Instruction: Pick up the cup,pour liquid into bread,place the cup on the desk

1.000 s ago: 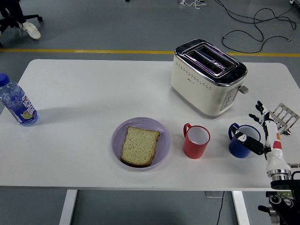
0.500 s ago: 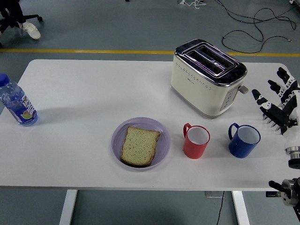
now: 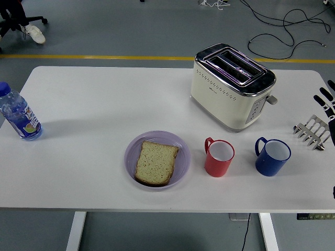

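Note:
A red cup (image 3: 219,157) stands upright on the white table (image 3: 94,99), handle to its left. A blue cup (image 3: 272,156) stands just right of it. Left of the red cup, a slice of bread (image 3: 156,162) lies on a purple plate (image 3: 131,148). Only the spread fingers of my right hand (image 3: 327,100) show, at the far right edge; they hold nothing and are well up and right of the blue cup. My left hand is out of view.
A cream toaster (image 3: 233,86) stands behind the cups. A small metal rack (image 3: 313,130) lies at the right edge, under my hand. A water bottle (image 3: 18,113) stands at the far left.
My right hand has pulled away from the blue cup, rising and moving right until it is nearly out of the picture. The metal rack it covered now shows.

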